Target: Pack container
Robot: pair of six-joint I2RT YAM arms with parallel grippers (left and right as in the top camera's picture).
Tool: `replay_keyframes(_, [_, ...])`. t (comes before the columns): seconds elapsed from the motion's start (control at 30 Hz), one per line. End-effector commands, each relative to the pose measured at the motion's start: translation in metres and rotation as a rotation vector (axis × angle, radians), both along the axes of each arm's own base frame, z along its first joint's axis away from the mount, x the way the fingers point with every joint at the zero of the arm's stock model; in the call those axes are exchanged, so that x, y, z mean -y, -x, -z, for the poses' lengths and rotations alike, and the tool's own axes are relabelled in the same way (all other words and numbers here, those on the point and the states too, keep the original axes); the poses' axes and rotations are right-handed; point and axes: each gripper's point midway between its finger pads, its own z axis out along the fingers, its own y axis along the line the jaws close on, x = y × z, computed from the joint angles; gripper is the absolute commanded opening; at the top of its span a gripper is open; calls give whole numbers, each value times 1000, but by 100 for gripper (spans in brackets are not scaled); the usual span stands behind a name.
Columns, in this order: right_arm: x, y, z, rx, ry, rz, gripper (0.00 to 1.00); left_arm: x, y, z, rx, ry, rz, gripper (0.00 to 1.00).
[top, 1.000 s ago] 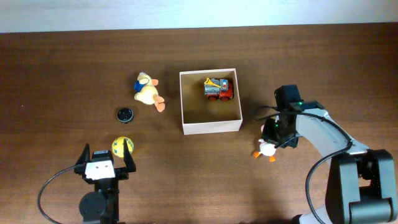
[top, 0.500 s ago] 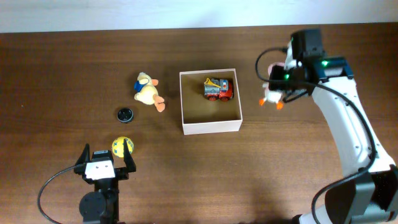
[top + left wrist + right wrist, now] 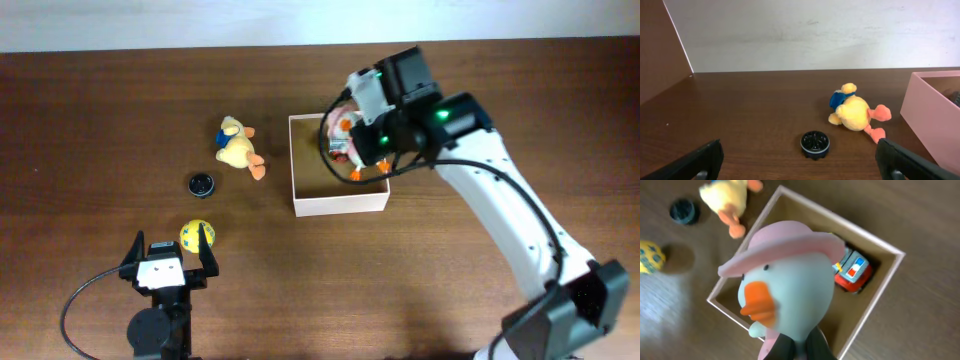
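The container point(image 3: 338, 204) is a square box with cream walls and a tan floor, mid-table. A red toy truck point(image 3: 854, 272) lies in its far right corner. My right gripper point(image 3: 358, 140) is shut on a white duck toy with a pink hat and orange beak point(image 3: 790, 285) and holds it above the container's right half. My left gripper point(image 3: 800, 165) is open and empty near the front left of the table. A yellow plush duck point(image 3: 238, 146), a black wheel point(image 3: 201, 183) and a yellow ball point(image 3: 196, 233) lie left of the container.
The white wall runs along the table's far edge. In the left wrist view the black wheel point(image 3: 815, 143) lies straight ahead, the plush duck point(image 3: 855, 111) behind it, and the container's wall point(image 3: 935, 120) at right.
My right arm has carried the duck toy from the table at the right, up and leftward, to over the container. The left arm has not moved.
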Motion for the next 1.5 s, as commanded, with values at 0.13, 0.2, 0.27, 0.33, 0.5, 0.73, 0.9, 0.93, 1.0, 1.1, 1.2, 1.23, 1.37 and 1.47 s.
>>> replay_keyframes(0.13, [-2,-12,56,-95,92,-21,4,0,0,2,2,10,1,99])
replay_keyframes(0.2, [-2,-14,67,-117,104,-20,4,0,0,2,2,10,1,99])
replay_keyframes(0.27, [0,-16,76,-135,121,5,4,0,0,2,2,10,1,99])
replay_keyframes(0.33, [6,-19,84,-145,145,54,4,0,0,2,2,10,1,99])
replay_keyframes(0.5, [19,-29,93,-134,196,162,4,0,0,2,2,10,1,99])
replay_keyframes(0.73, [21,-36,92,-115,195,212,4,0,0,2,2,10,1,99])
replay_keyframes(0.9, [23,-33,94,-148,169,296,4,0,0,2,2,10,1,99])
replay_keyframes(0.93, [23,-33,94,-152,167,304,4,0,0,2,2,10,1,99])
replay_keyframes(1.0, [23,-33,94,-155,164,312,4,0,0,2,2,10,1,99])
replay_keyframes(1.1, [24,-31,95,-165,167,319,4,0,0,2,2,10,1,99])
replay_keyframes(1.2, [26,-26,97,-186,170,337,4,0,0,2,2,10,1,99])
replay_keyframes(1.23, [27,-25,99,-195,168,350,4,0,0,2,2,10,1,99])
replay_keyframes(1.37, [29,-19,106,-222,176,367,5,0,0,2,2,10,1,99])
replay_keyframes(1.47, [32,-14,114,-241,188,366,5,0,0,2,2,10,1,99])
